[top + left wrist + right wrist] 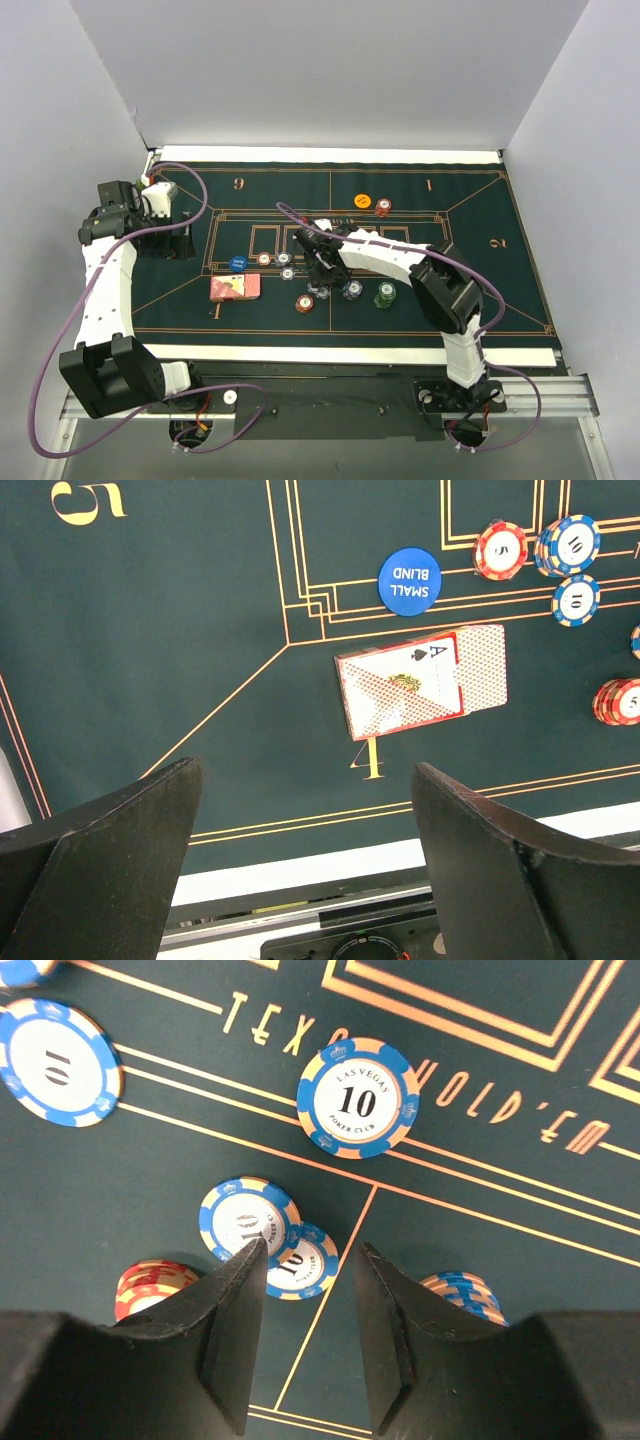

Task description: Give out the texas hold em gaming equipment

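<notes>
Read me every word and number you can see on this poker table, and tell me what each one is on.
"SMALL BLIND": blue disc
"LAS VEGAS", "10", "POKER CLUB": blue-and-cream chip
"10": blue chip to its left
"5": red chip
"A" with a spade: top playing card
"TEX", "HOLD'EM", middle covered: felt mat
"4", "5": felt mat too
Too small to read: print on the orange disc

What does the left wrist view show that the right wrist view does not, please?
Only the left wrist view shows the blue small-blind button and the cards. Only the right wrist view shows the Texas Hold'em lettering and a Las Vegas 10 chip. Both share the green mat, blue 10 chips and red chips.
</notes>
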Tool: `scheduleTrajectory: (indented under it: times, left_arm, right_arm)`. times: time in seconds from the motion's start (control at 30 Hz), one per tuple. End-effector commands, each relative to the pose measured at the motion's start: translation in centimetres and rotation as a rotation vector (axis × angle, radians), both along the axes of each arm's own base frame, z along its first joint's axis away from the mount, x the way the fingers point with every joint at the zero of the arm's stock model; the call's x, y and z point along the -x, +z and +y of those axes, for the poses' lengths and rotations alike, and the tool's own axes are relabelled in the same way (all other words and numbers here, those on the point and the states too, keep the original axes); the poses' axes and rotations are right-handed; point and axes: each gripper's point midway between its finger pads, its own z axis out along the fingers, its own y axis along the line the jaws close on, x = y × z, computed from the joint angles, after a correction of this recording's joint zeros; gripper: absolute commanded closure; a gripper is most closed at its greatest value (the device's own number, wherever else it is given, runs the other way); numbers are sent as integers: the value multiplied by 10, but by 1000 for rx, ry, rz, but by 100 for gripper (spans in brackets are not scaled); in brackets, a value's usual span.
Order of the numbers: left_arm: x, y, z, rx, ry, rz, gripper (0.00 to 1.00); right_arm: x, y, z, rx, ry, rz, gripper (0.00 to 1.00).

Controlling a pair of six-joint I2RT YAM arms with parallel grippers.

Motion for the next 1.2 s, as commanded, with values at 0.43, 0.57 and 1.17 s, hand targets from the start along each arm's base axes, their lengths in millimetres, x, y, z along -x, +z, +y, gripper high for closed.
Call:
scheduleTrajectory:
  times: [0.43, 0.57, 1.17]
  left_arm:
    - [-7, 16, 6, -35, -8, -68, 4]
    - [-8, 16, 8, -42, -6, -68, 4]
    - [-10, 20, 10, -57, -12, -74, 4]
  right_arm:
    - [23, -11, -6, 66, 117, 99, 62]
    - [26, -6, -9, 73, 135, 101, 60]
    - [32, 9, -14, 56, 148, 80, 60]
